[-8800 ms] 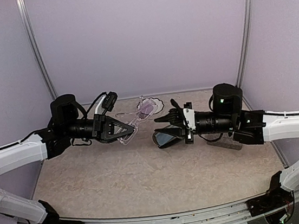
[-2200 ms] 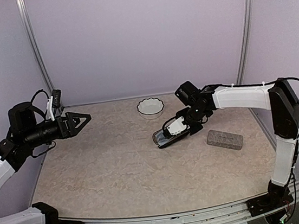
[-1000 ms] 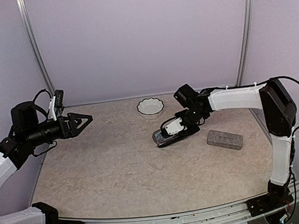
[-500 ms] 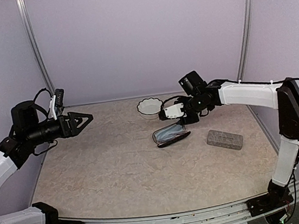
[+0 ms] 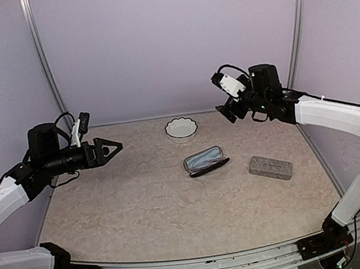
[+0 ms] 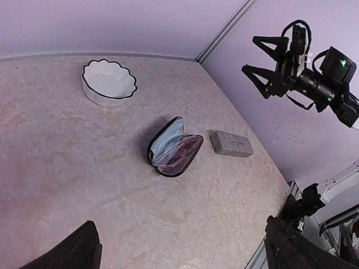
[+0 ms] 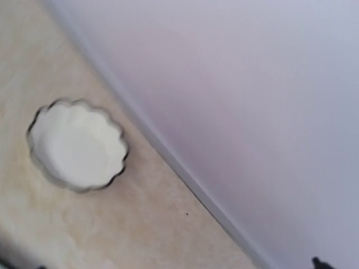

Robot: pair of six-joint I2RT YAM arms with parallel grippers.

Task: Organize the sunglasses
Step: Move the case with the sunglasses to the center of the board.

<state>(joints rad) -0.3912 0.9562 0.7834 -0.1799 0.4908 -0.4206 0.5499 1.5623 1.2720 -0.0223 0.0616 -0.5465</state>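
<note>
A black glasses case [image 5: 204, 161] lies open mid-table, its pale blue lining [image 6: 166, 143] showing. The pinkish-clear sunglasses [image 6: 182, 154] rest folded inside it. My right gripper [image 5: 219, 97] hangs high above the back right of the table, open and empty, well clear of the case; the left wrist view shows it [image 6: 257, 57] with fingers spread. My left gripper [image 5: 107, 147] hovers over the table's left side, pointing right, open with nothing between its fingers [image 6: 84, 249]. In the right wrist view its own fingers barely show.
A white scalloped bowl [image 5: 181, 128] stands at the back centre, also in the right wrist view [image 7: 77, 144]. A grey speckled case [image 5: 270, 167] lies shut to the right of the open case. Purple walls enclose the table on three sides.
My right gripper has opened, left the black case and risen up and back toward the right wall. The left arm has shifted slightly to the right.
</note>
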